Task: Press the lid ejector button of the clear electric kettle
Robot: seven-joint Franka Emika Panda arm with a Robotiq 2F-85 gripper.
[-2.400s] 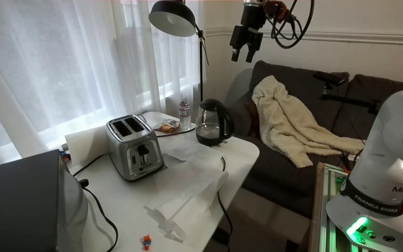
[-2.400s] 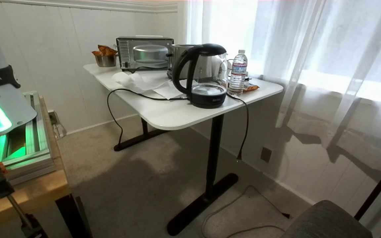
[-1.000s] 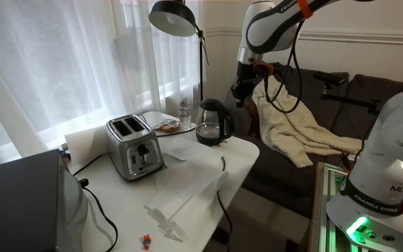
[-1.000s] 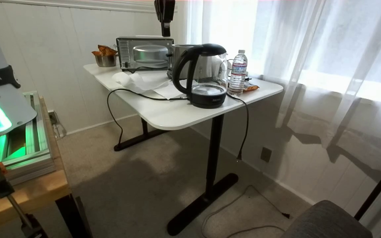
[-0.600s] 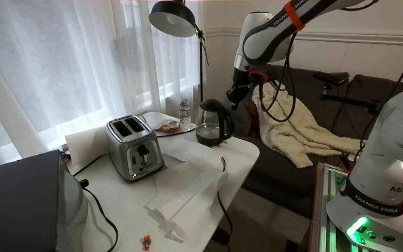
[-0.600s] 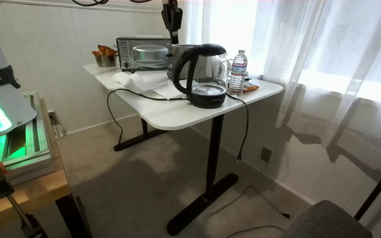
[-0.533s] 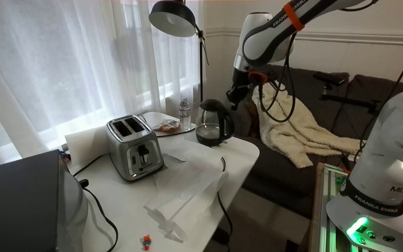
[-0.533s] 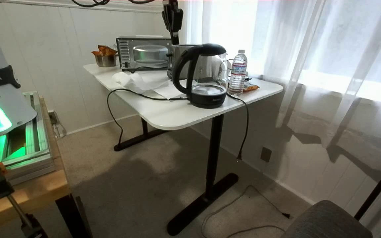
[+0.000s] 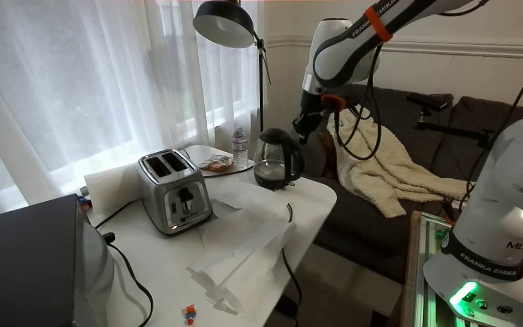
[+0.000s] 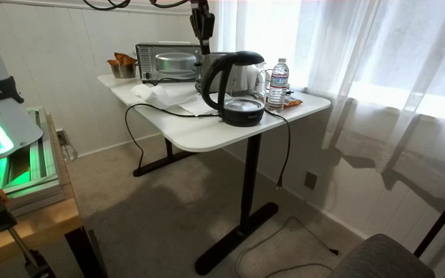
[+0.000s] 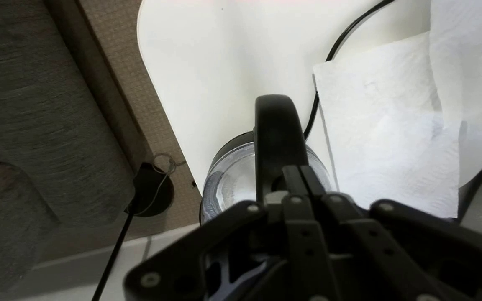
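The clear electric kettle [image 9: 271,161] stands upright near a table corner, its black lid [image 10: 248,58] down and its black handle [image 10: 216,79] facing the robot's side. My gripper [image 9: 303,139] hangs just above the handle's top in both exterior views; contact cannot be made out. From the wrist, the gripper [image 11: 300,169] is shut, its fingertips side by side with only a thin slit, nothing held. They overlap the handle [image 11: 278,125]. A round dark shape on it, partly covered by the fingers, may be the lid ejector button; I cannot be sure. The lid is hidden there.
A water bottle [image 10: 278,87] stands close beside the kettle. Behind are a silver toaster [image 9: 175,190] and a toaster oven [image 10: 172,63]. Paper sheets [image 11: 391,125] and a black cord [image 11: 314,108] lie near the kettle. A lamp [image 9: 225,25] overhangs the window side.
My gripper, open and high up at first, has shut and come down to just over the kettle's handle. In the last half second it sank only slightly. The kettle has stayed put.
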